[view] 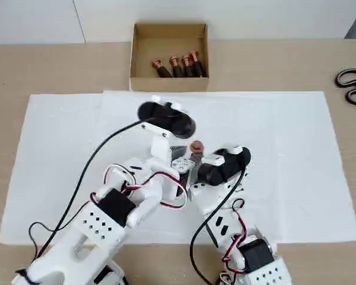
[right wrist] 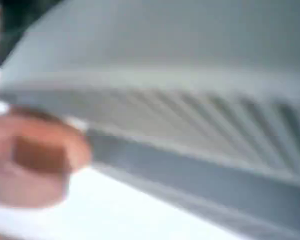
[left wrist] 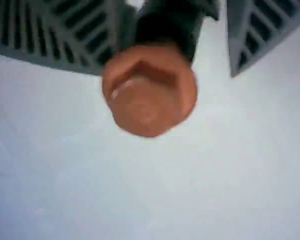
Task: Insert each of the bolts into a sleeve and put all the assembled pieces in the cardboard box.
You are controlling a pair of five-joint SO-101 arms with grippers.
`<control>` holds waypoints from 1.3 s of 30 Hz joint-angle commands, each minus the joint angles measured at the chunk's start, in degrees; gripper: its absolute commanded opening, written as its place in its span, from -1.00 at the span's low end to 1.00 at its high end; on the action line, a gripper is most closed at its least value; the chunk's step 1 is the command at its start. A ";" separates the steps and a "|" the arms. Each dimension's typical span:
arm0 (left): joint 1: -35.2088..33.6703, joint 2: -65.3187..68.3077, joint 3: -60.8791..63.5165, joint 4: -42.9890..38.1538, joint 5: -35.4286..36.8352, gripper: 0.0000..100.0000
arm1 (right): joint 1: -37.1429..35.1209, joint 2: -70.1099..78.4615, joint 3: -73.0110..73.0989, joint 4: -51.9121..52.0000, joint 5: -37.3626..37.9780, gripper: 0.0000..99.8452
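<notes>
White plastic L arm (view: pixel 136 199) & R arm (view: pixel 213 199), black motors, both bent inward; grey L gripper (view: pixel 179 155) & R gripper (view: pixel 196 165) angled twd each other, tips close.

The high view looks steeply down over the table (view: pixel 35 65) from well above, with the arms (view: pixel 107 219) nearest the camera, the cardboard box (view: pixel 166 84) farthest and the whole white sheet (view: pixel 285 154) in frame. Both wrist cameras sit very close to the copper bolt head (view: pixel 196 146) at mid-sheet. The left wrist view faces the bolt head (left wrist: pixel 149 92) end-on against the sheet, and the right wrist view catches the bolt head (right wrist: pixel 32 162) cut off and blurred.
</notes>
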 commanded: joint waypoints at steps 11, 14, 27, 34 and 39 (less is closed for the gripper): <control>-4.57 -7.65 -3.91 0.97 0.00 -0.56 | -0.48 -1.19 0.35 0.31 -0.35 -0.99; -7.38 -11.60 -3.30 1.05 0.00 -0.56 | -0.48 -1.19 0.35 0.31 -0.35 -0.99; -24.44 -25.23 4.44 6.15 0.00 -0.56 | -0.48 -0.57 -1.23 1.89 -0.26 -0.99; -27.52 -37.54 11.21 5.89 -0.09 -0.56 | 1.54 3.65 -11.60 6.46 3.60 -0.99; -27.52 -45.27 16.40 5.89 -0.09 -0.56 | 4.44 21.49 -28.40 6.46 6.77 -0.99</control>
